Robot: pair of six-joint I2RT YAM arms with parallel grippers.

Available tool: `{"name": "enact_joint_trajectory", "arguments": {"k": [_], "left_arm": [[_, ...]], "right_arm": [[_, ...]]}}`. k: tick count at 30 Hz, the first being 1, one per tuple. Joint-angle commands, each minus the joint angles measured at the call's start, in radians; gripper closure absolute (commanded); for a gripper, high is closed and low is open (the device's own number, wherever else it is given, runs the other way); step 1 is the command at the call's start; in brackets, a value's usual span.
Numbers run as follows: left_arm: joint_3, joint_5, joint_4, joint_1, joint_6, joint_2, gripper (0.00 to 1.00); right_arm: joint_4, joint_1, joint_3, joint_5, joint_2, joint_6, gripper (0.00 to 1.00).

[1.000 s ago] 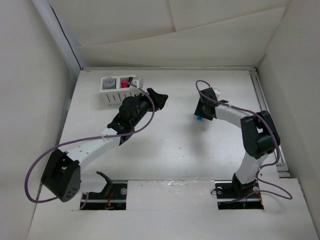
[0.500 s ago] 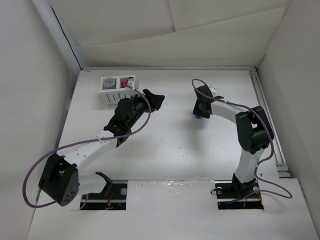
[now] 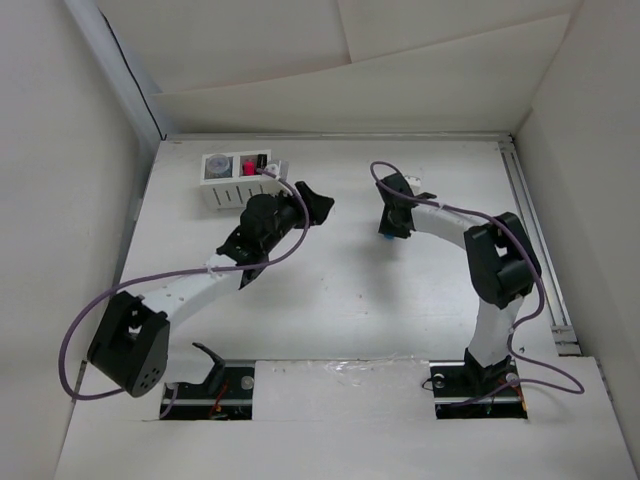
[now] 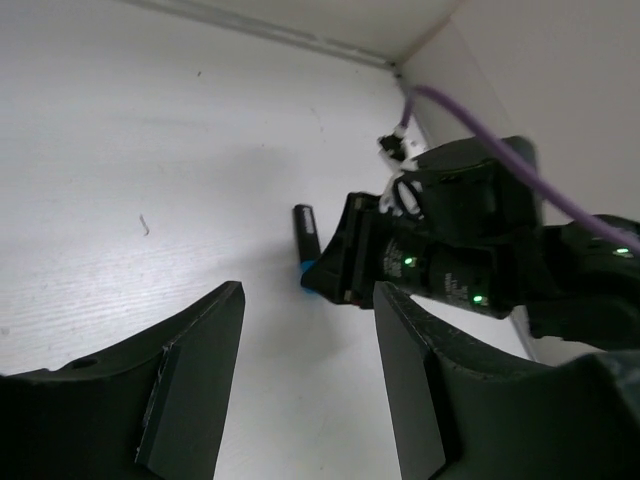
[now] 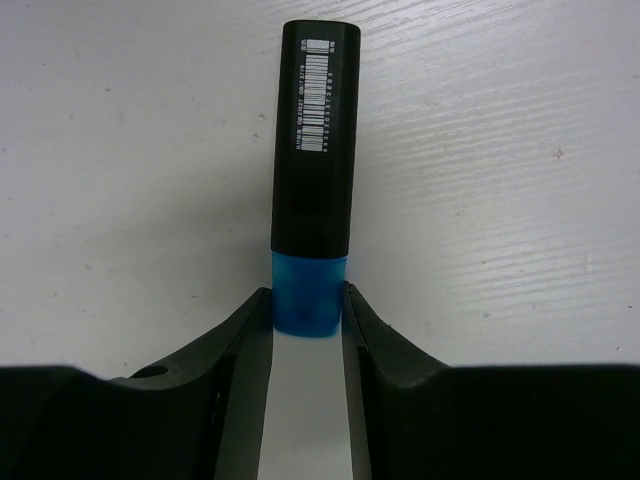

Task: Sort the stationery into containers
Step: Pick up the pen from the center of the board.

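— Looking down from the top camera, where does the stationery sit?
— The white two-compartment box [image 3: 222,192] stands toward the table's [image 3: 330,320] 10 o'clock corner. A grey roll [image 3: 217,168] lies in its left compartment and a pink-capped highlighter [image 3: 247,168] in its right. A blue-capped highlighter [image 3: 383,237] lies on the table near the middle, well apart from the box.
— And the arms?
— The left gripper [image 3: 315,205] hovers at 4 o'clock of the box. The right gripper [image 3: 387,230] is down at the blue-capped highlighter.
— What does the left wrist camera give?
— The left gripper [image 4: 308,330] has its jaws partly apart with only bare table between them. Beyond it the blue-capped highlighter [image 4: 304,228] lies flat, black body toward 12 o'clock, with the right gripper [image 4: 322,275] at its blue end.
— And the right wrist camera?
— The blue-capped highlighter [image 5: 312,150] lies on the table, pointing to 12 o'clock, barcode label up, cap at its 6 o'clock end. The right gripper [image 5: 305,312] has closed onto that cap. Its fingertips [image 5: 248,325] touch the cap on both sides.
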Motion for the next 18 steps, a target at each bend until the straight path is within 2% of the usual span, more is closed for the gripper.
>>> {"name": "enact_joint_trajectory", "arguments": {"k": [1, 4, 7, 10, 15, 18], "left_arm": [[0.043, 0.002, -0.029, 0.002, 0.017, 0.046, 0.49], [0.043, 0.002, -0.029, 0.011, 0.017, 0.056, 0.49], [0.034, 0.002, -0.029, 0.011, 0.017, 0.056, 0.46], [0.034, 0.05, -0.04, 0.04, 0.008, 0.087, 0.44], [0.008, 0.242, 0.023, 0.126, -0.055, 0.142, 0.44], [0.017, 0.288, 0.032, 0.135, -0.068, 0.17, 0.44]], "right_arm": [[0.017, 0.006, 0.028, 0.015, 0.0, 0.006, 0.73], [0.04, 0.006, 0.002, -0.018, 0.0, 0.006, 0.81], [0.085, 0.015, -0.044, -0.037, -0.044, -0.014, 0.84], [0.122, 0.037, -0.102, -0.046, -0.133, -0.038, 0.84], [0.186, 0.046, -0.17, -0.167, -0.284, -0.086, 0.84], [0.186, 0.07, -0.197, -0.193, -0.342, -0.107, 0.83]]}}
